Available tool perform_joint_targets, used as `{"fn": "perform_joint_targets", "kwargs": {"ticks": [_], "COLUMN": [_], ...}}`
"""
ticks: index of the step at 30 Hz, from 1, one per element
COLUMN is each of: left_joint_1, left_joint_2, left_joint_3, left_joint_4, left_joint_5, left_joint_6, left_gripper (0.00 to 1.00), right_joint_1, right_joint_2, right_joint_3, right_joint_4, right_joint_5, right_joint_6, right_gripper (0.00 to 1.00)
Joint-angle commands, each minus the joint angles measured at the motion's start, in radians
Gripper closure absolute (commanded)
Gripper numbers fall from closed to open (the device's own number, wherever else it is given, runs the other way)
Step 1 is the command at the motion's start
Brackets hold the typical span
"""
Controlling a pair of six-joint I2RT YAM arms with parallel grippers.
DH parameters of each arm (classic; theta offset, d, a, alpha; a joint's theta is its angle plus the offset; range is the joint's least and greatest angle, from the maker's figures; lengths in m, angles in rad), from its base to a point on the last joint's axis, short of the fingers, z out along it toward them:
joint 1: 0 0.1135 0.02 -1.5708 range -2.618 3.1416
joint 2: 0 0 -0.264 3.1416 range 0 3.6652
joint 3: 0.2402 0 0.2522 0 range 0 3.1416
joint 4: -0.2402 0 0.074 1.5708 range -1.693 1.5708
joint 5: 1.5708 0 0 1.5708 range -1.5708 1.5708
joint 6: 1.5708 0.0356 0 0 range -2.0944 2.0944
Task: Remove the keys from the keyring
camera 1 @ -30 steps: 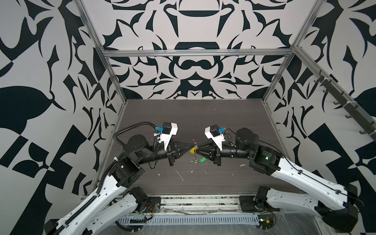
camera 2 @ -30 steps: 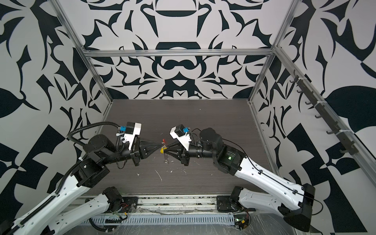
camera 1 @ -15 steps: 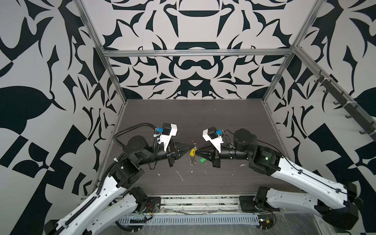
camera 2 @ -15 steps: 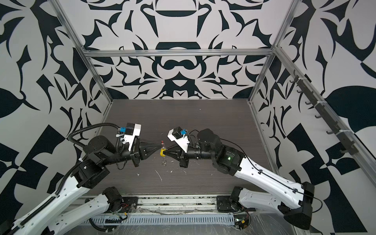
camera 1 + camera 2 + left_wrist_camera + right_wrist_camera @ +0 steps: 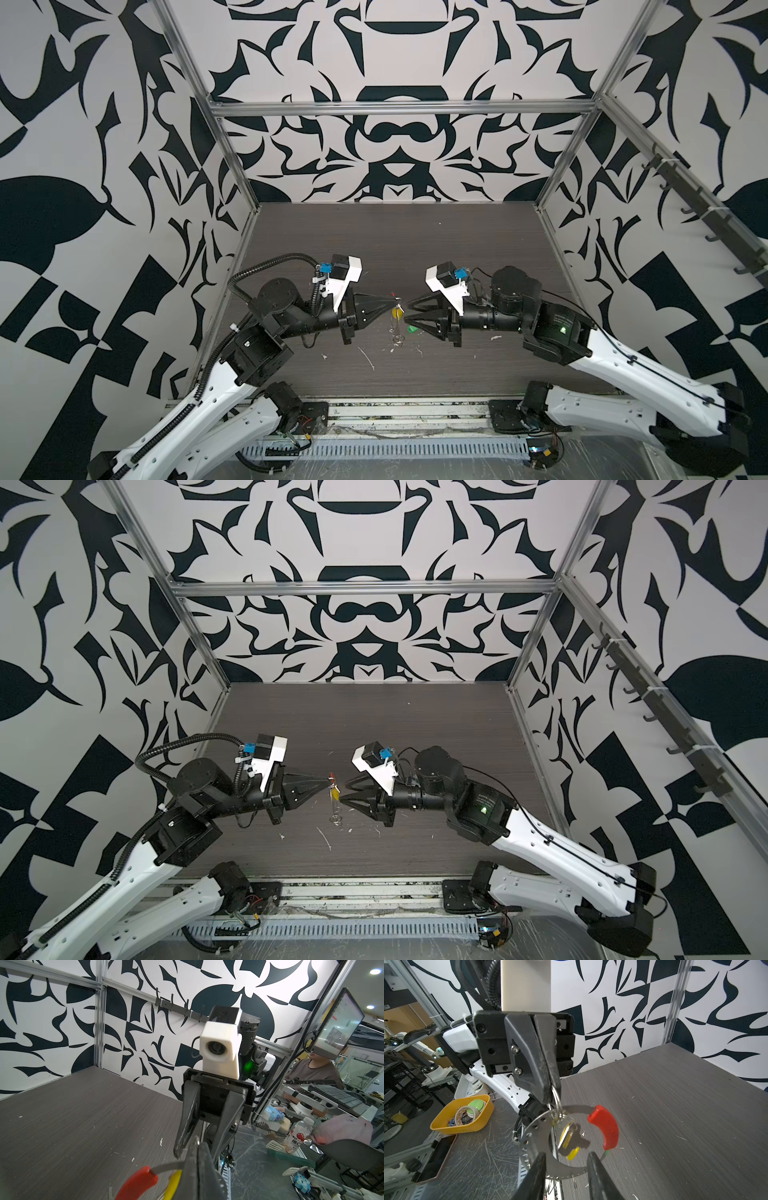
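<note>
My left gripper is shut on a small silver split ring. From that ring the keyring hangs above the table, a wide silver band with a red sleeve. A yellow key tag and a silver key dangle inside the loop. A green key tag lies on the table below. My right gripper is open. One of its fingers is on each side of the keyring's lower arc, and neither holds anything.
White scraps are scattered on the dark wooden table. A yellow bin of tape rolls sits off the table beside the left arm's base. Patterned walls enclose three sides, and a hook rail runs along the right wall.
My right gripper was shut close to the hanging yellow tag and has now opened its jaws. The left gripper keeps its grip in the same place.
</note>
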Motion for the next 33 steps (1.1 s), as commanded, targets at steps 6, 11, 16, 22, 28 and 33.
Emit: {"fn": "perform_joint_targets", "kwargs": {"ticks": [6,11,16,22,28,33], "left_joint_1": [-0.002,-0.002,-0.002,-0.002,-0.002,-0.002], "left_joint_2": [-0.002,0.001,0.003,0.012,0.008,0.005], "left_joint_3": [0.016,0.017,0.018,0.017,0.016,0.015], "left_joint_4": [0.005,0.006,0.007,0.017,0.021,0.019], "left_joint_5": [0.062,0.089,0.113,0.122,0.101,0.089], "left_joint_6": [0.007,0.000,-0.002,-0.009,-0.009,-0.008], "left_gripper": [1.00,1.00,1.00,1.00,1.00,1.00], "right_joint_1": [0.003,-0.050,-0.106,-0.110,-0.110,-0.110], "right_joint_2": [-0.025,-0.004,0.024,0.066,0.073,0.063], "right_joint_3": [0.053,0.055,0.046,0.064,0.057,0.046], "right_joint_4": [0.120,0.179,0.249,0.241,0.210,0.187], "right_joint_5": [-0.013,-0.131,-0.289,-0.403,-0.414,-0.398], "right_joint_6": [-0.013,0.019,0.089,0.111,0.112,0.111], "right_gripper": [0.59,0.55,0.51,0.51,0.57,0.69]}}
